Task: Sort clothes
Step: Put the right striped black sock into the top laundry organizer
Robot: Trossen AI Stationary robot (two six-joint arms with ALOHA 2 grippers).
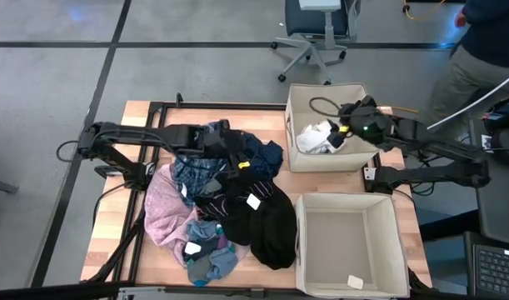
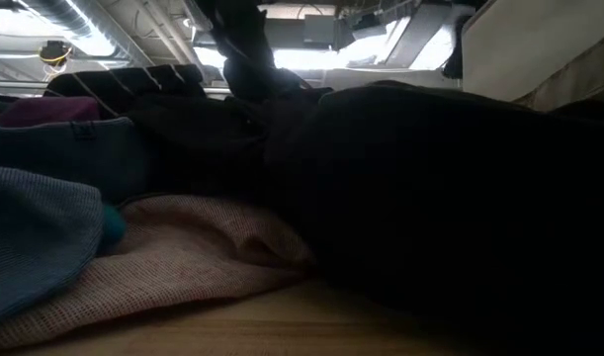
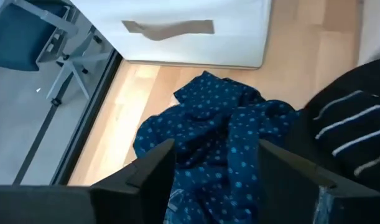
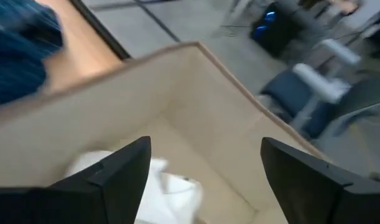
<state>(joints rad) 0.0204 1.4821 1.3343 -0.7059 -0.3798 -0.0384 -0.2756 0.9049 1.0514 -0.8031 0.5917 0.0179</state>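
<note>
While both claws stand spread and hold nothing, the clothes (image 1: 225, 212) sit heaped on the left half of the wooden table (image 1: 262, 185): pale pink, black, striped, plaid, grey-teal, several with white tags. The left gripper (image 1: 237, 160) hangs over the top of the heap, just above the navy dotted garment (image 3: 230, 134), fingers apart. The right gripper (image 1: 347, 127) is over the far beige bin (image 1: 297, 125), jaws wide, a white garment (image 1: 318, 137) lying inside below it. The near bin (image 1: 387, 250) holds only a small white tag (nothing else visible). Room: grey floor with dark lines, office chair (image 1: 316, 33) beyond the table, a person (image 1: 479, 50) at the right.
</note>
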